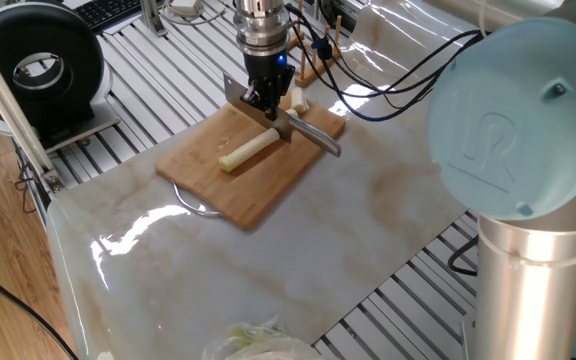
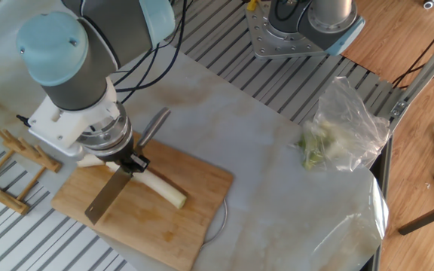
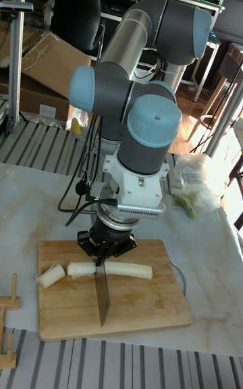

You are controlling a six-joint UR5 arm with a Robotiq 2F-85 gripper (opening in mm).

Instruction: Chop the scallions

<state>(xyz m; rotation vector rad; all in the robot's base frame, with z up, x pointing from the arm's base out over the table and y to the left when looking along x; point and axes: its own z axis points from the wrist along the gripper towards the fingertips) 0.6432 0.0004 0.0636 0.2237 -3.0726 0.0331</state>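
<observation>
A robotics lab or workshop, not a kitchen: the marble-look sheet [image 1: 268, 270] lies over a table [image 1: 148, 90] of slotted aluminium rails, with loose black cables [image 1: 398, 70], a keyboard [image 1: 108, 10], cardboard boxes [image 3: 40, 58] (stacked behind the arm) and a wooden floor [image 2: 420, 150].
</observation>
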